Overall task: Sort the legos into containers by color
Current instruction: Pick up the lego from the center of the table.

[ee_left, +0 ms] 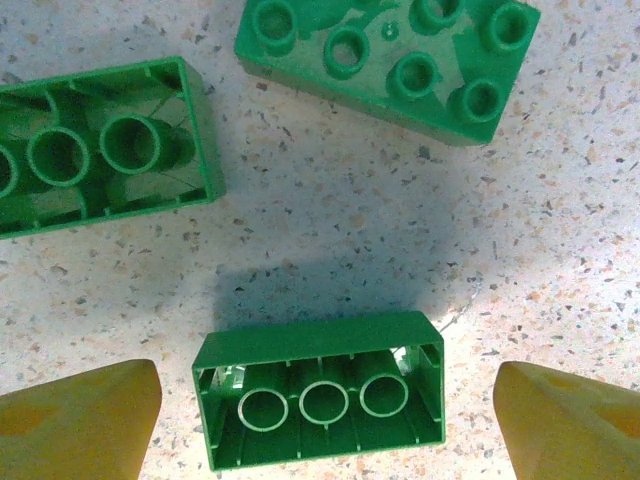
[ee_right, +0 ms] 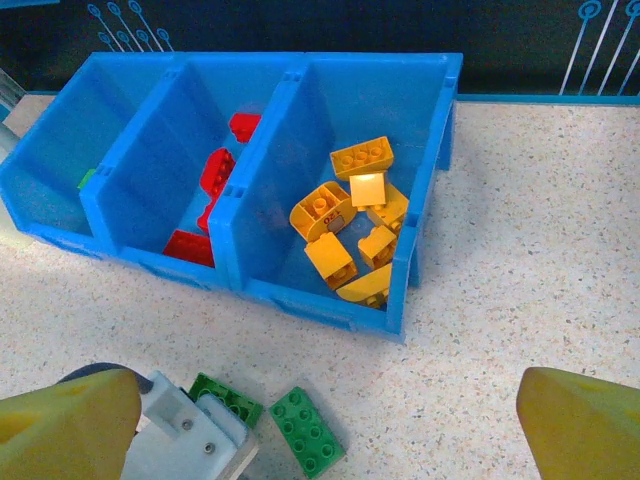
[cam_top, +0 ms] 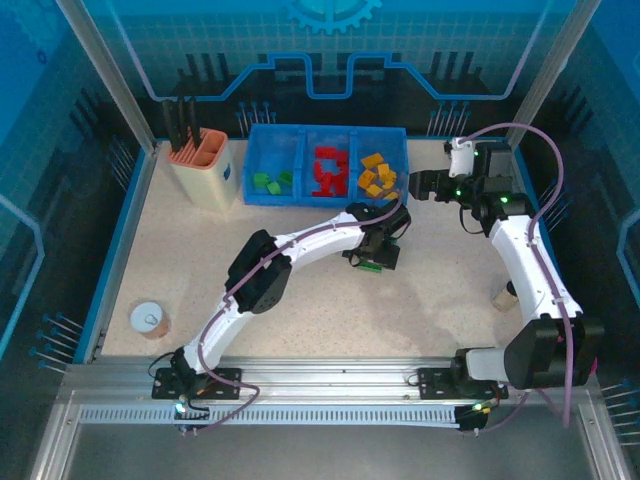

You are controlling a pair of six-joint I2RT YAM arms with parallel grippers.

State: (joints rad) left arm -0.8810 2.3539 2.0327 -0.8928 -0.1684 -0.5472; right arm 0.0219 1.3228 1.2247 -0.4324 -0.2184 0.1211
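The blue tray (cam_top: pixel 300 135) holds green legos (cam_top: pixel 270 183) in its left compartment, red legos (cam_top: pixel 328 170) in the middle one and orange-yellow legos (cam_top: pixel 377 177) in the right one. Three green bricks lie loose on the table in front of it. My left gripper (ee_left: pixel 325 425) hangs open just above one upside-down green brick (ee_left: pixel 320 400), a yellow fingertip (ee_left: pixel 80 420) on either side, not touching it. A second upturned brick (ee_left: pixel 100 150) and a studs-up brick (ee_left: pixel 390 60) lie beyond. My right gripper (ee_right: pixel 325 440) is open and empty, raised beside the tray's right compartment (ee_right: pixel 355 225).
A beige holder with black tools (cam_top: pixel 203 160) stands left of the tray. A small round cup (cam_top: pixel 150 320) sits near the front left edge. A small tan block (cam_top: pixel 503 297) lies by the right arm. The left arm stretches diagonally across the table's middle.
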